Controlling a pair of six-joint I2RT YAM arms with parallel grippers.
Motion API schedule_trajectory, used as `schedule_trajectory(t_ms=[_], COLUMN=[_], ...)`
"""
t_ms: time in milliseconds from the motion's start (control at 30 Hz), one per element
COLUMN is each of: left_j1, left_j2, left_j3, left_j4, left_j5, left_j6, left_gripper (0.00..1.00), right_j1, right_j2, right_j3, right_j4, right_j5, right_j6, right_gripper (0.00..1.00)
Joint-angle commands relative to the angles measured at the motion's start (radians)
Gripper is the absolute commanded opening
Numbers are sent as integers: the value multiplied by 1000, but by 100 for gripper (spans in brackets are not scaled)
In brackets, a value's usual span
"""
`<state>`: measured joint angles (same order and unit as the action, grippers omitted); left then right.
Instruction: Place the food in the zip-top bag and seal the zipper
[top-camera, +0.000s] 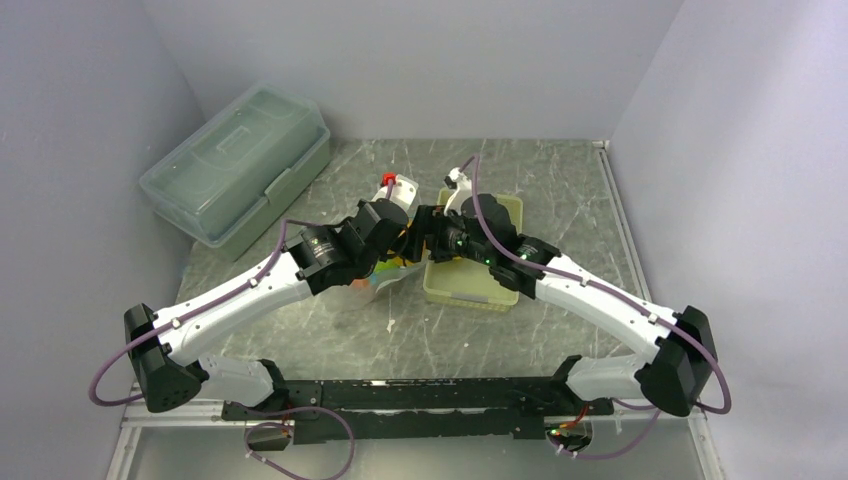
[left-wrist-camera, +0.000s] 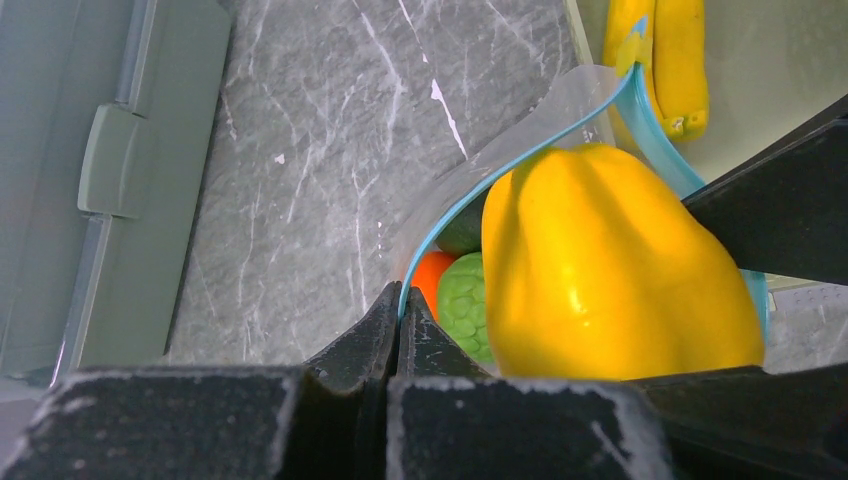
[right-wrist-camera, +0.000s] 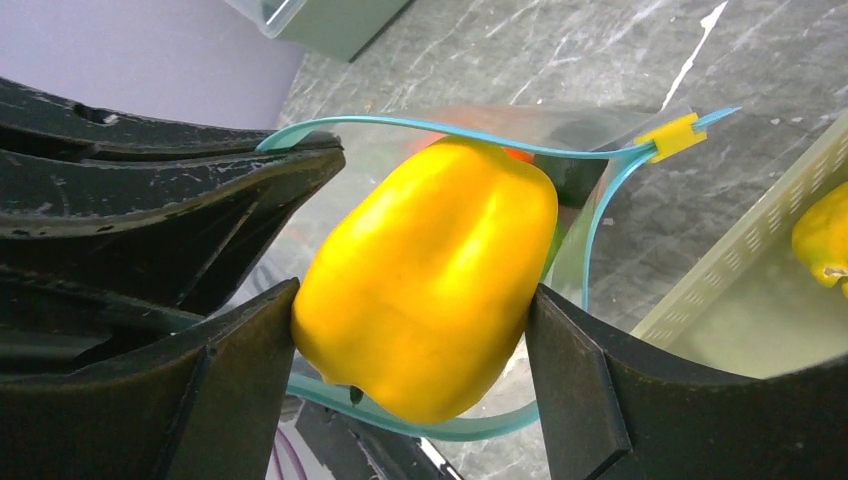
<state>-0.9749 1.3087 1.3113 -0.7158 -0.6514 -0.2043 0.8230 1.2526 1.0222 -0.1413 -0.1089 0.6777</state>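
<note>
My right gripper (right-wrist-camera: 412, 300) is opening around a yellow pepper-shaped food piece (right-wrist-camera: 430, 290) in the open mouth of the zip-top bag (top-camera: 375, 285). The teal zipper (right-wrist-camera: 400, 124) loops around the pepper, with a yellow slider (right-wrist-camera: 670, 136) at its end. My left gripper (left-wrist-camera: 398, 300) is shut on the zipper edge (left-wrist-camera: 480, 190) and holds the mouth up. Inside the bag lie an orange piece (left-wrist-camera: 432, 275), a light green round one (left-wrist-camera: 465, 305) and a dark green one (left-wrist-camera: 462, 232). A yellow banana piece (left-wrist-camera: 665, 60) lies in the basket.
The pale perforated basket (top-camera: 470, 285) stands just right of the bag, under my right arm. A large translucent lidded storage box (top-camera: 235, 175) stands at the back left. Grey walls close in both sides and the back.
</note>
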Motion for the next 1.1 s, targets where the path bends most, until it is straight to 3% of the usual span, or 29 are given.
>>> schedule_trajectory(t_ms=[0,33,100,600,1067], left_j1=[-2,-2,-2,-2,-2], left_j2=[-19,-18,-20,-13,1], left_j3=[37,37,38,34,48], left_j4=[18,17,16,10,4], left_j5=[0,0,-1,-8,-19], left_j6=[-15,-15,-13,-12,-5], left_gripper=[0,0,0,0,0], right_j1=[7,7,7,8,8], right_j2=[0,-1,-5,-120,-313], right_j3=[49,51,53,23,-61], right_j4=[23,18,9,-32,-159], right_j5=[24,31,46,113,349], right_j6=[-2,-4,-12,-49,-105], right_gripper=[81,94,100,100,100])
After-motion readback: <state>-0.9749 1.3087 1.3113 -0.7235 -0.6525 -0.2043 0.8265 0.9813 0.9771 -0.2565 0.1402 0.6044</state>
